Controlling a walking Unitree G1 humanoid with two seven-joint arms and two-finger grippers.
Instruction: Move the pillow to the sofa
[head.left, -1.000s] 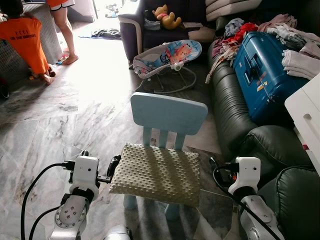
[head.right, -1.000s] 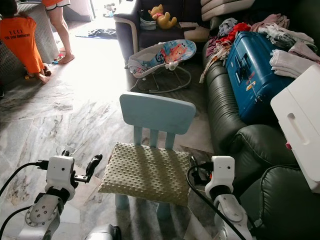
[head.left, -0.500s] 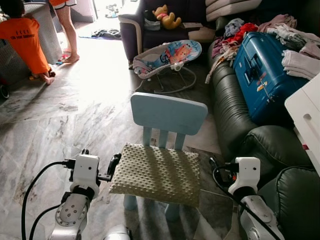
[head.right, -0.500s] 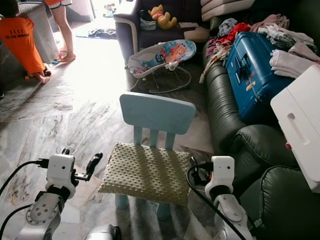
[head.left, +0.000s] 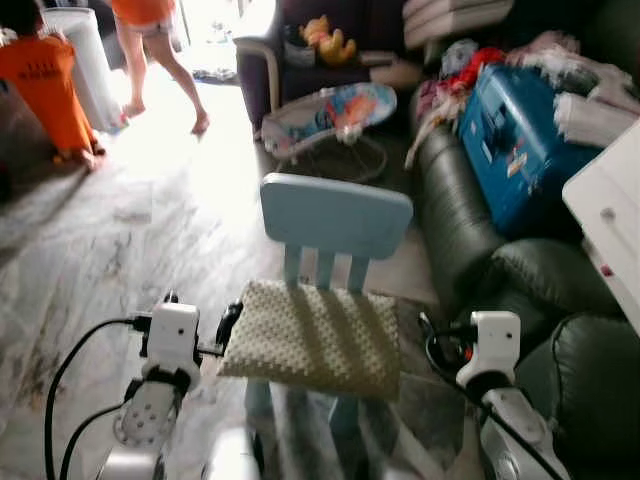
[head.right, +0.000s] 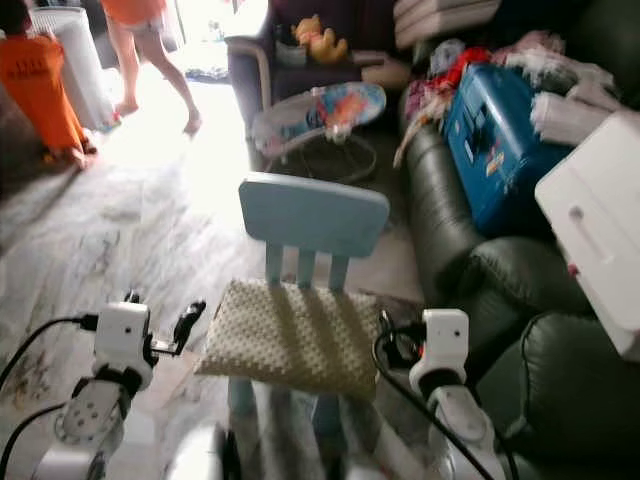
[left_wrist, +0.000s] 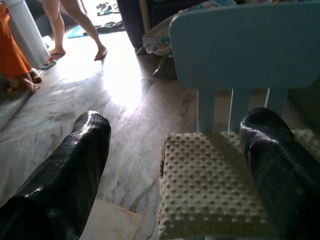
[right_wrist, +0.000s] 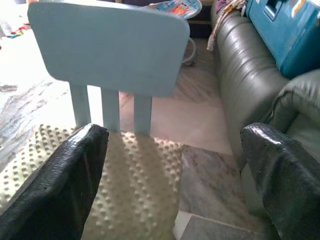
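1. Lying flat on the seat of a small pale blue chair (head.left: 336, 213), the pillow (head.left: 312, 338) covers the seat and overhangs its front and side edges.
2. The pillow is a pale olive-beige rectangle with a surface of raised round bumps, and striped shadows from the chair back fall across it.
3. The left tool (left_wrist: 170, 150) sits at the pillow's left edge with its two black fingers (left_wrist: 82, 150) spread wide, gripping nothing.
4. The right tool (right_wrist: 175, 150) sits at the pillow's right edge, fingers likewise wide apart and empty.
5. The dark green sofa (head.left: 470, 215) stands just right of the chair, carrying a blue suitcase (head.left: 515, 140) and heaped clothes (head.right: 450, 75).
6. Two people in orange (head.left: 50, 85) stand on the marble floor (head.left: 130, 230) far back left.
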